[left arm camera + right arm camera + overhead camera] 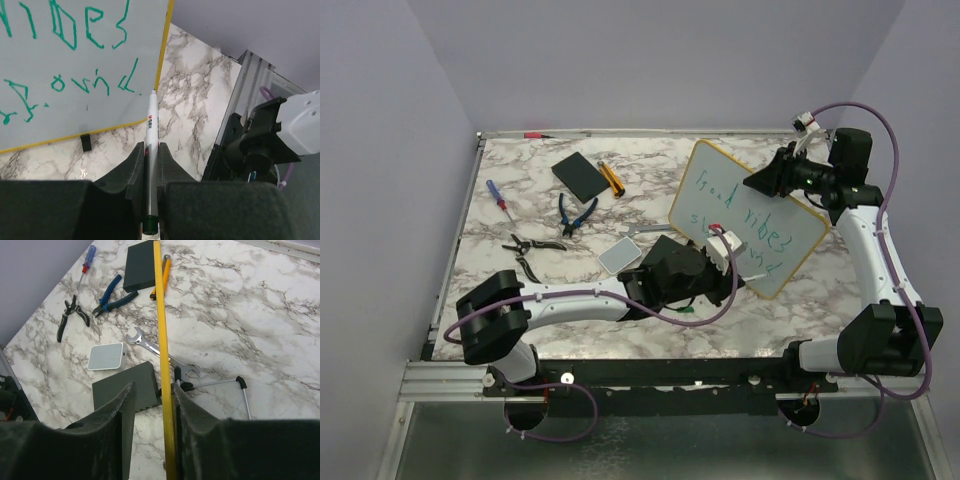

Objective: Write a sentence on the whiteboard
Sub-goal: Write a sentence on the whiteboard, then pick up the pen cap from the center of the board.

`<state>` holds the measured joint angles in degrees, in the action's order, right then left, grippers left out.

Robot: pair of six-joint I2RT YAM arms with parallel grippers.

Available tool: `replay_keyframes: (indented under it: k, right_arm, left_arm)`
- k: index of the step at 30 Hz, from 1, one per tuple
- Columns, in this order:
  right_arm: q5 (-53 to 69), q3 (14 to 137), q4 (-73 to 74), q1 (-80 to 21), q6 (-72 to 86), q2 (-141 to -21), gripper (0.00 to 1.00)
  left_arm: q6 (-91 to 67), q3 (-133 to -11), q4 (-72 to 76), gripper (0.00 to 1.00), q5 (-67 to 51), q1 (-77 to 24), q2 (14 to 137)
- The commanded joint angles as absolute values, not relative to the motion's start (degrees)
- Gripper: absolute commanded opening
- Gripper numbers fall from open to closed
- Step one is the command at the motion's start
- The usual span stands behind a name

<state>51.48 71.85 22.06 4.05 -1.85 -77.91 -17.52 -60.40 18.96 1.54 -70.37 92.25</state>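
Going left to right across the marble bench (520, 310): one screwdriver (495, 195) is lying upper left. Then come two pliers, a black-handled pair (528, 250) and a blue-handled pair (575, 212). There are two dark slabs, one (578, 172) showing up top and the other (125, 389) showing in the right wrist view. Also one orange knife (610, 177), one pale pad (617, 257) and one wrench (638, 232).

The left pincer (151, 152) is clamping a white marker (151, 120), whose tip is sitting right at the yellow rim.

The whiteboard (795, 228) is standing tilted at centre right of the bench. The sentence (745, 215) is running across it in two green lines, the top one looking like "Good vibes" and the second too scrawly to read.

The right pincer (154, 387) is straddling the board's rim at upper right, narrowly parted: one finger is against the rim and a gap is showing on the other side.
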Motion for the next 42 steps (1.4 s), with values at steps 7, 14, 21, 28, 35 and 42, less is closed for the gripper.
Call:
replay_keyframes:
  k: [7,14,21,28,35,42]
  right_arm:
    - [48.7,71.1,22.2,3.4,-0.2,-74.2,0.56]
    - [46.2,71.6,22.1,3.4,1.9,-73.2,0.64]
    - [37.4,69.9,16.9,3.4,4.5,-68.3,0.73]
    - [30.3,71.6,14.7,3.4,7.1,-65.9,0.80]
    - [30.4,72.8,15.0,3.4,9.1,-63.3,0.80]
    - [40.7,75.6,20.3,3.4,12.4,-61.8,0.75]
  left_arm:
    - [-16.6,-53.8,11.1,0.00,3.1,-67.7,82.7]
    - [-17.4,-51.5,10.2,0.00,0.7,-63.9,78.4]
    - [-21.9,-49.0,12.3,0.00,-7.3,-56.0,74.3]
    - [-20.0,-51.6,6.8,0.00,-10.7,-51.3,72.0]
    - [-17.9,-54.1,0.8,0.00,-15.3,-42.8,69.7]
    - [-13.7,-53.4,-3.1,0.00,-17.7,-29.8,66.8]
